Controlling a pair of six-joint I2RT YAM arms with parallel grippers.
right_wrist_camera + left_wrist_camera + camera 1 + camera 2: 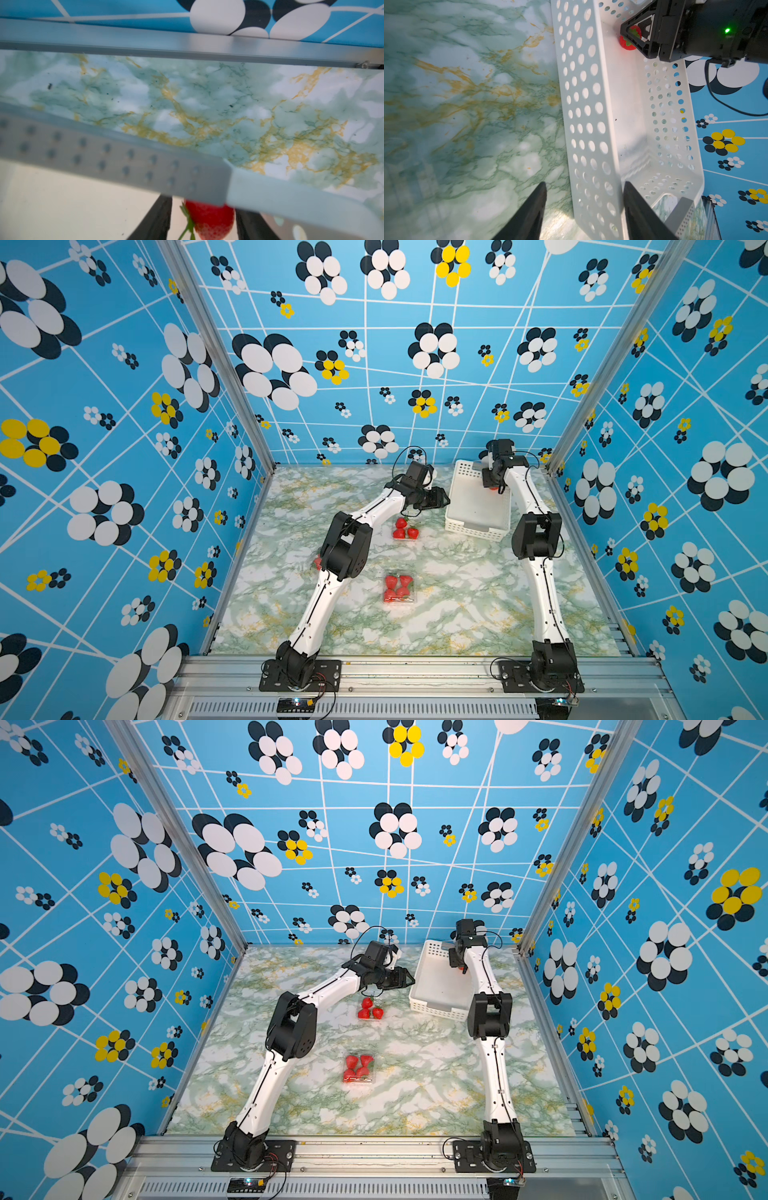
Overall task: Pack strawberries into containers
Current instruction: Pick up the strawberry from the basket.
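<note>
In a top view, a smooth table (457,605) with green and gold marbling carries two clear, square plastic boxes. The near container (399,588) holds four glossy red strawberries (392,583) and the far container (406,529) holds three. A white perforated basket (473,510) stands at the far right. The left gripper (442,499) hangs beside it, and the right gripper (492,485) reaches inside.

In the left wrist view, the left gripper (584,183) shows two dark tapered fingers spread wide, empty, over the basket's hole-dotted wall (583,104). The right gripper (630,38) brackets a strawberry (627,45) on the basket floor.

In the right wrist view, past the blurred rim (124,158), the seeded red strawberry (209,222) with its green cap sits between the right gripper's (203,207) fingers, with a gap on one side.
</note>
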